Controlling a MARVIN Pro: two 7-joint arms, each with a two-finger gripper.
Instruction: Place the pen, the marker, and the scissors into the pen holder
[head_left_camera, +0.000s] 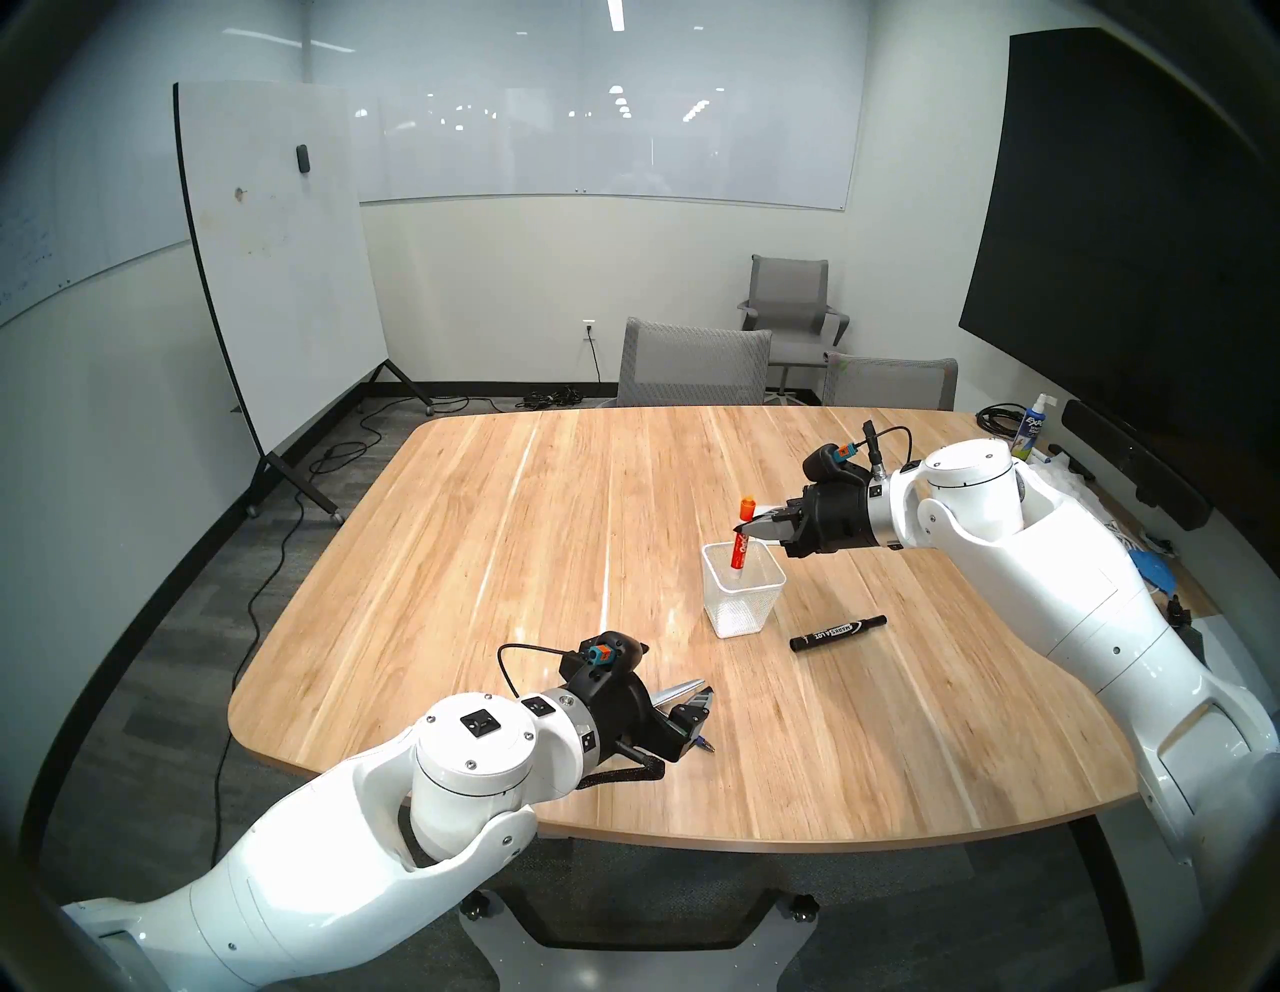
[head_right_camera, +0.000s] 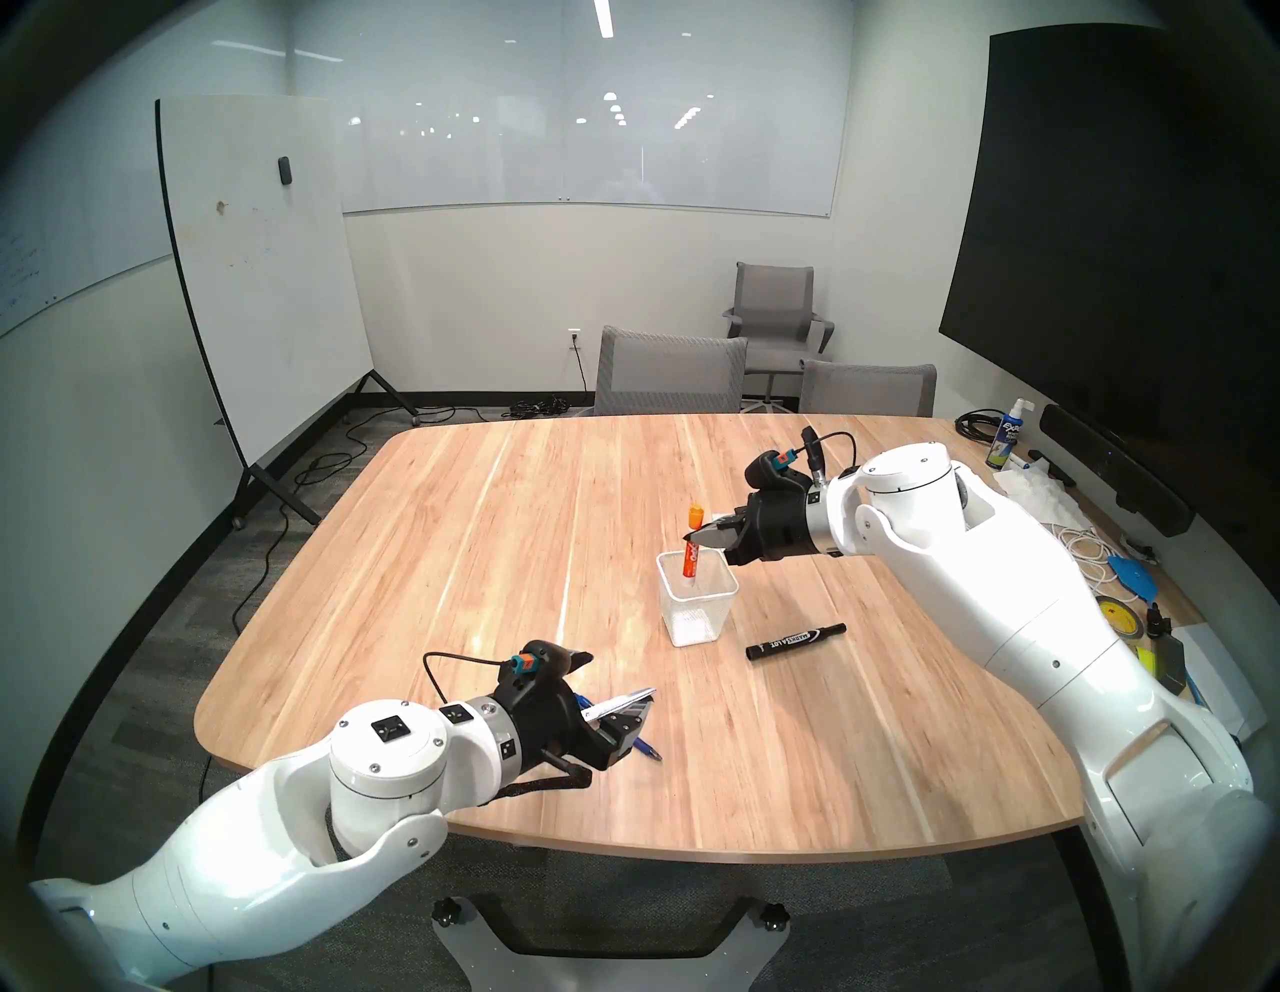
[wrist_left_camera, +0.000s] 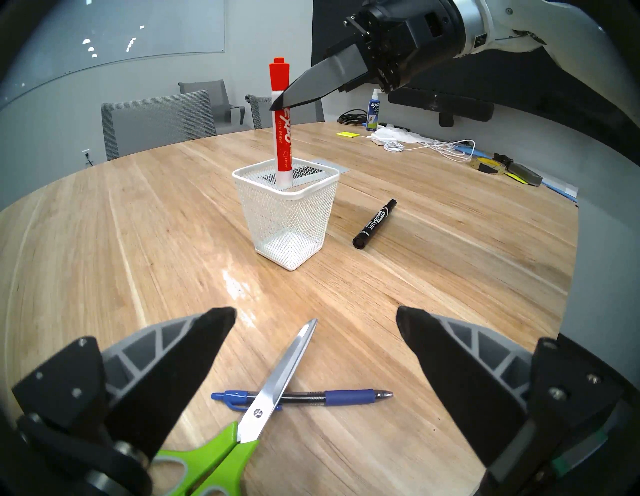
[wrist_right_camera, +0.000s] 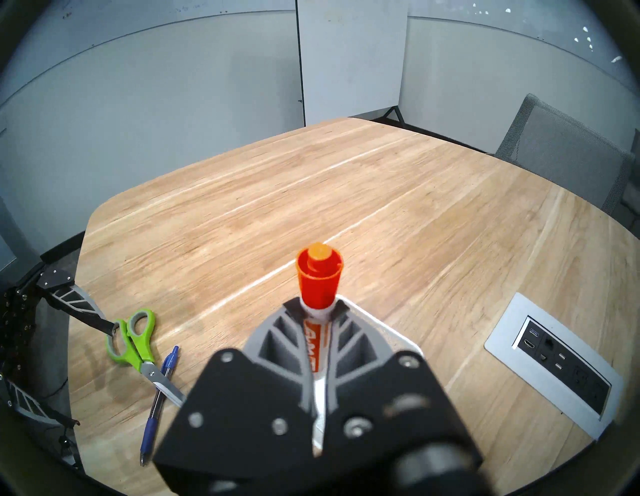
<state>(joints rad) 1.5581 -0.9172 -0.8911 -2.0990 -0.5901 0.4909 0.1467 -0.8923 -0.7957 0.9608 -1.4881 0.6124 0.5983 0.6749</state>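
Wooden table (head_left_camera: 554, 554) fills a white-walled room with grey chairs (head_left_camera: 692, 360).

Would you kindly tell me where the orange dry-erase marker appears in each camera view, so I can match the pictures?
Head stereo left: orange dry-erase marker right of centre, upright over the white mesh pen holder.
Head stereo right: marker just right of centre.
Left wrist: upper middle.
Right wrist: centre, cap toward the camera.
Shared landmark: the right pincer clamping it.
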